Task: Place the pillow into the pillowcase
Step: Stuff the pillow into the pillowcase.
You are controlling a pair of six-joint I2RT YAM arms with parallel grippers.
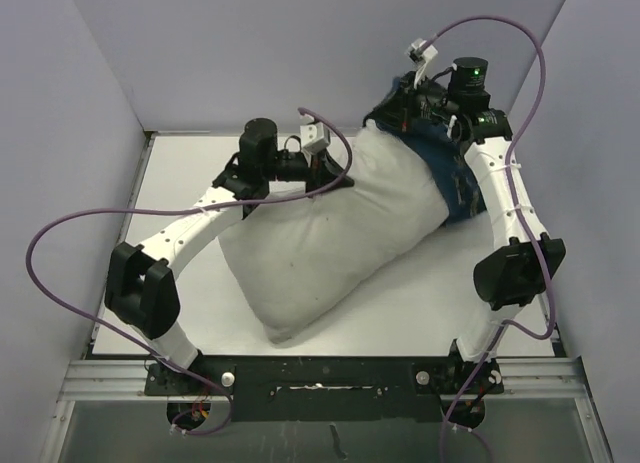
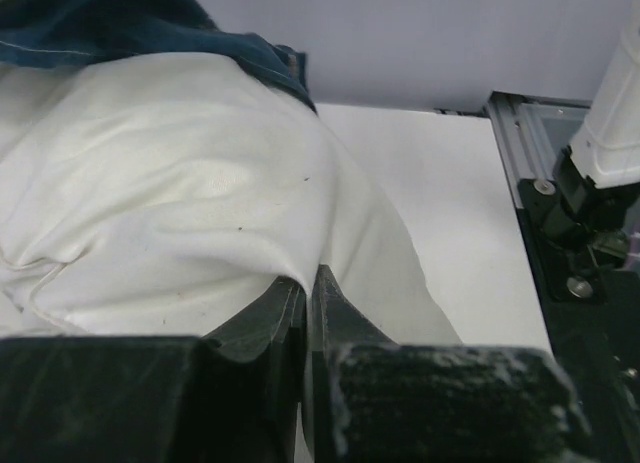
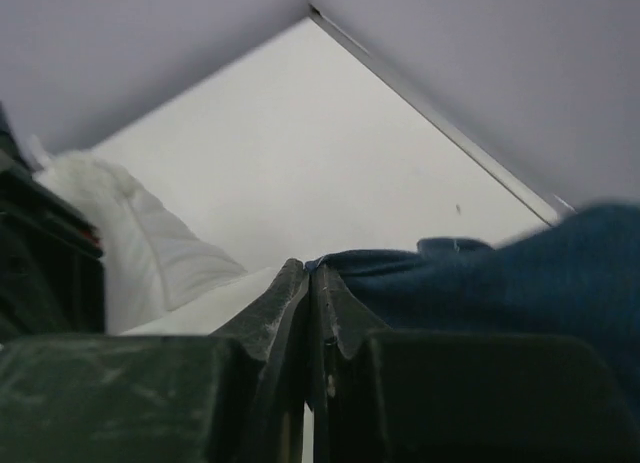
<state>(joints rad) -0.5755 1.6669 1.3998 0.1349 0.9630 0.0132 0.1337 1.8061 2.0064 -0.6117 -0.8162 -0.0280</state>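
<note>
The white pillow [image 1: 320, 238] lies diagonally across the table, its near end toward the front left. Its far end sits inside the navy pillowcase [image 1: 455, 183] at the back right. My left gripper [image 1: 335, 178] is shut on a pinched fold of the pillow's upper side; in the left wrist view the white pillow [image 2: 180, 193] is drawn up between the closed left gripper [image 2: 308, 275], with the pillowcase [image 2: 120, 23] beyond. My right gripper [image 1: 398, 111] is shut on the pillowcase's open edge. The right wrist view shows the blue pillowcase [image 3: 500, 273] caught in the right gripper [image 3: 312, 268] and the pillow [image 3: 130, 233] at left.
The white table [image 1: 450, 303] is enclosed by grey walls at the back [image 1: 300, 53] and both sides. A black mounting rail [image 1: 320, 368] runs along the front edge. Purple cables [image 1: 60, 273] loop off both arms. The right arm's base [image 2: 600, 183] shows in the left wrist view.
</note>
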